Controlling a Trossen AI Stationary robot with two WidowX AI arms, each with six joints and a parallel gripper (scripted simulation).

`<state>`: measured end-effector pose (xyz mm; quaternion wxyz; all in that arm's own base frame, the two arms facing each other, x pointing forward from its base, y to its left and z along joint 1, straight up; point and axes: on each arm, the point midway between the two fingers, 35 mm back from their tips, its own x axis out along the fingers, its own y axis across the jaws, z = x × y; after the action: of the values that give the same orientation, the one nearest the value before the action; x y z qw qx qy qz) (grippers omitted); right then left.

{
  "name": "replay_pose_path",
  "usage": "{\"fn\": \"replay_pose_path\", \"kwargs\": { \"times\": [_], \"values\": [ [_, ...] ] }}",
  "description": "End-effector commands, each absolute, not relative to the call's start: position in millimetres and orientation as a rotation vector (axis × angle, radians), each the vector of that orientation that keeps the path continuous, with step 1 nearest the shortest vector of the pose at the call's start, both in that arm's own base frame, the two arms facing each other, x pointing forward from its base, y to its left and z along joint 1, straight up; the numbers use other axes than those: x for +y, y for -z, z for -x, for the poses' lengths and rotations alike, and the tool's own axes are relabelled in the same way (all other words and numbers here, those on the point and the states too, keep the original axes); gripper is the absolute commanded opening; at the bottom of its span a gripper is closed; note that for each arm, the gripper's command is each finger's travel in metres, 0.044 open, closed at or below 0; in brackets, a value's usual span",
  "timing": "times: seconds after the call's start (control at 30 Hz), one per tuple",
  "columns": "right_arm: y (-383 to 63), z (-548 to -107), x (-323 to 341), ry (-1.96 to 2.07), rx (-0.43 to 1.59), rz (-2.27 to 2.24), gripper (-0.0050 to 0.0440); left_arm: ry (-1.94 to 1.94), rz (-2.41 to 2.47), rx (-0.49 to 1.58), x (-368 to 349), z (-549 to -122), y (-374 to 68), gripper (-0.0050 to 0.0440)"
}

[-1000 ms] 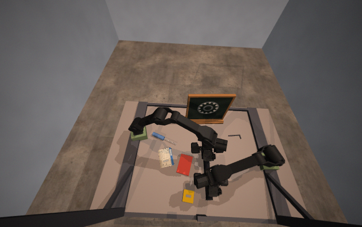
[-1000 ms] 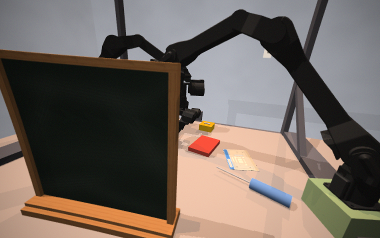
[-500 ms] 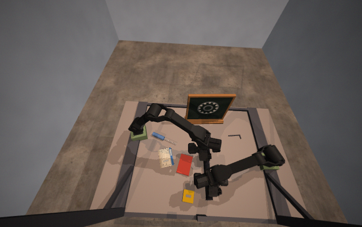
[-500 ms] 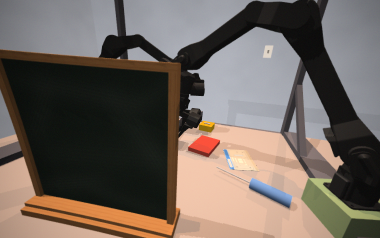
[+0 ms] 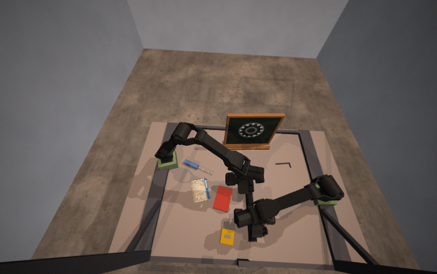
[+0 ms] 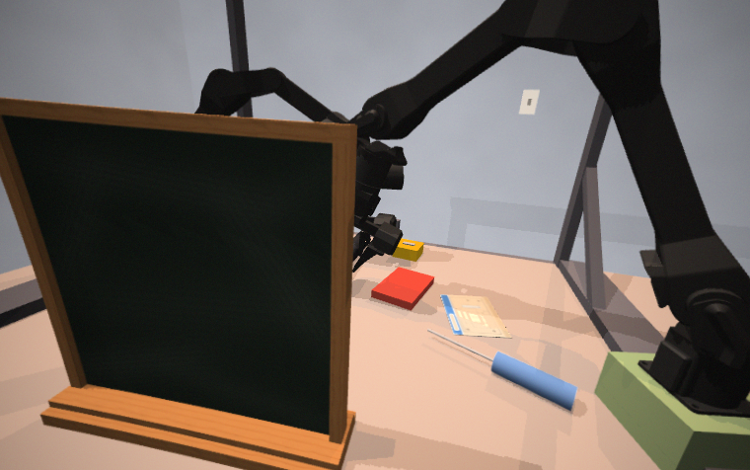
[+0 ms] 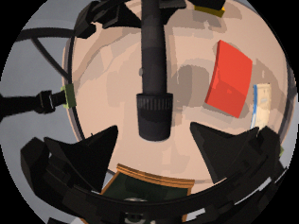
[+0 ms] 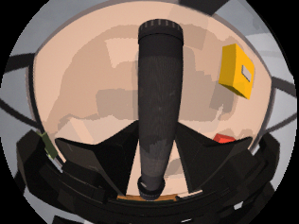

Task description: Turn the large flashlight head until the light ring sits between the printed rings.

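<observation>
The large black flashlight [image 5: 249, 199] [image 7: 153, 70] [image 8: 159, 108] is held off the table, its head [image 7: 153, 114] pointing at the board. My right gripper [image 5: 257, 229] [image 8: 156, 124] is shut on the flashlight's body near the tail. My left gripper [image 5: 244, 186] [image 7: 154, 128] is open wide at the head, its fingers standing apart on either side and not touching it. The chalkboard [image 5: 237, 129] [image 6: 177, 260] [image 7: 151, 180] stands upright at the back of the table. A ring of light dots [image 5: 240, 130] shows on its face around a smaller printed ring.
A red block [image 5: 223, 198] [image 6: 403, 287] [image 7: 229, 79], a yellow block [image 5: 227, 237] [image 6: 408, 249] [image 8: 237, 70], a beige card [image 5: 199, 190] [image 6: 479, 315], a blue screwdriver [image 5: 192, 164] [image 6: 531, 379] and an angled key [image 5: 284, 163] lie on the table. Dark frame posts line its edges.
</observation>
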<state>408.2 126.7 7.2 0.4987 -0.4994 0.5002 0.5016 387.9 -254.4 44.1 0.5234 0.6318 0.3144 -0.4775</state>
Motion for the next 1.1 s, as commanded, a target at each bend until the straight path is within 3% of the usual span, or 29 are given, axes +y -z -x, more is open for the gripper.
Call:
{"fn": "replay_pose_path", "kwargs": {
  "times": [0.0, 1.07],
  "values": [
    [-24, -413, 129, -1.193, 1.171, 1.217, 0.013, 1.128, -1.511, 0.737, -254, -389, -54, 0.044],
    [-24, -413, 129, -1.193, 1.171, 1.217, 0.013, 1.135, -1.514, 0.749, -257, -400, -18, 0.044]
  ]
}}
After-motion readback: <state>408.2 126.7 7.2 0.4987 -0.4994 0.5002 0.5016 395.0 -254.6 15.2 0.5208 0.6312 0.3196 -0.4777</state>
